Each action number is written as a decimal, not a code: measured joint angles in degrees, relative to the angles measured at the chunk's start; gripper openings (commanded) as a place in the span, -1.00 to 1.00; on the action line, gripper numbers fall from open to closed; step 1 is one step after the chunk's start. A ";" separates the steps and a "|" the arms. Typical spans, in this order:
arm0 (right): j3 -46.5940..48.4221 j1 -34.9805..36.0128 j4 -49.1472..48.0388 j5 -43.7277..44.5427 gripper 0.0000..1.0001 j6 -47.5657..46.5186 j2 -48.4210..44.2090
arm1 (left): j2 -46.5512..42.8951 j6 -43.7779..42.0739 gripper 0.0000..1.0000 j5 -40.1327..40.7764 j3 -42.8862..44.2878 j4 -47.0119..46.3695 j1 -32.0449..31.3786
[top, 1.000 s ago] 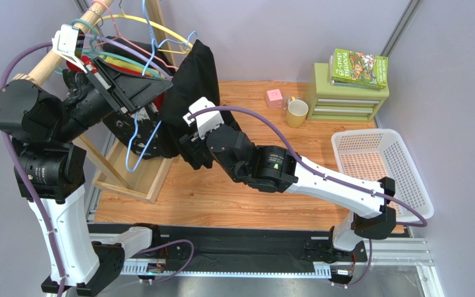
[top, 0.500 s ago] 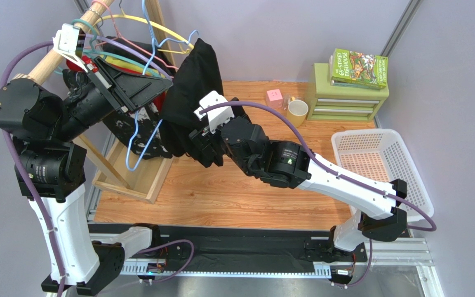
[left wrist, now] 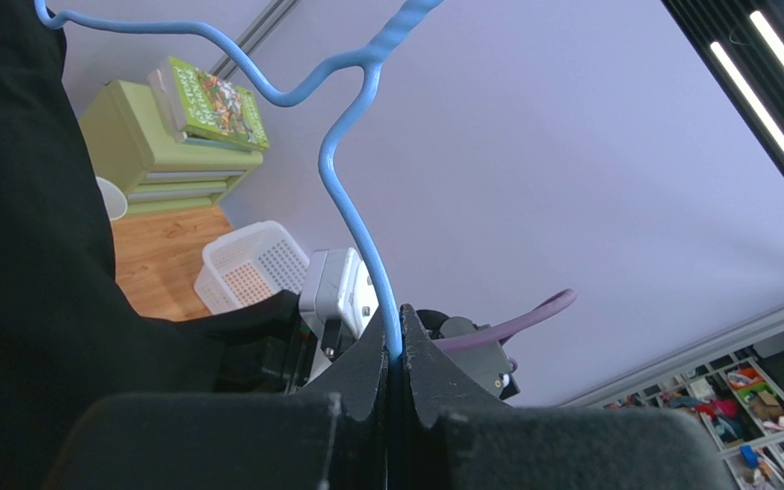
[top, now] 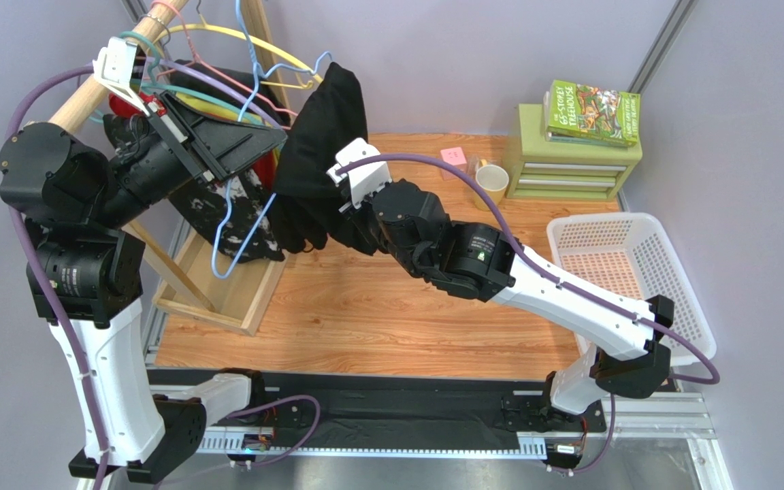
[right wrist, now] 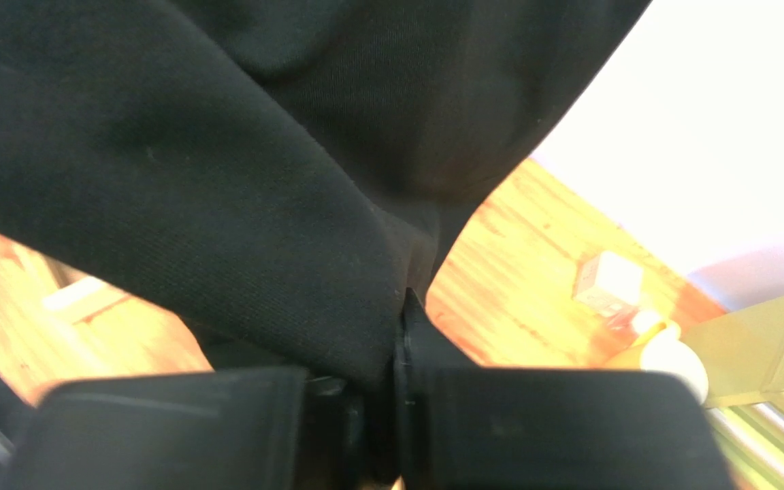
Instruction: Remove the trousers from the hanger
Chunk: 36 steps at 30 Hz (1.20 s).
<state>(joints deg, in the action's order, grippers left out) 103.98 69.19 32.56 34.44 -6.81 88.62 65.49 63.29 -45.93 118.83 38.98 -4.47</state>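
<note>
Top external: trousers (top: 319,128) found hanging off the surface (top: 365,306), bunched at the rear-left, draped from the upper end of the hanger (top: 224,237) beside the wooden rack. Hanger's long axis runs approx. from the rear, high, to near-left, low. Left gripper (top: 268,138) is set on the hanger side. Right gripper (top: 359,198) is set into the lower fabric, just right of the hanger. Right arm is the nearer to the garment. Exact bar carrying the fabric cannot be told in this view.

Left wrist: left gripper (left wrist: 394,373) is seen closed to a narrow pinch on the blue hanger wire (left wrist: 350,194), with the wire rising between the fingers toward the hook bend. Trousers (left wrist: 28,255) fill the left of the frame, alongside the wire and touching it at the top.

Right wrist: right gripper (right wrist: 398,408) is seen clamped on a fold of the trousers (right wrist: 212,184), the fabric rising from the jaws and spreading up and left. No hanger wire is visible here.

Judgement: hanger is anchored by the left arm and garment is held by the right. Trousers lie up and rearward of the right gripper. Pull is therefore judged to be needed along the hanger's axis, away from the left gripper, toward the open surface at right. Risk: fabric snagging on the hook bend.
</note>
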 measured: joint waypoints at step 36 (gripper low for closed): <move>20.52 -11.85 29.40 -39.04 -1.00 11.91 -2.47 | 3.30 -9.64 -1.00 0.94 10.67 16.70 -0.02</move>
<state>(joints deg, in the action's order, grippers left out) 124.51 57.34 61.95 -4.60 5.10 86.15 68.79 53.65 -44.99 129.49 55.68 -4.49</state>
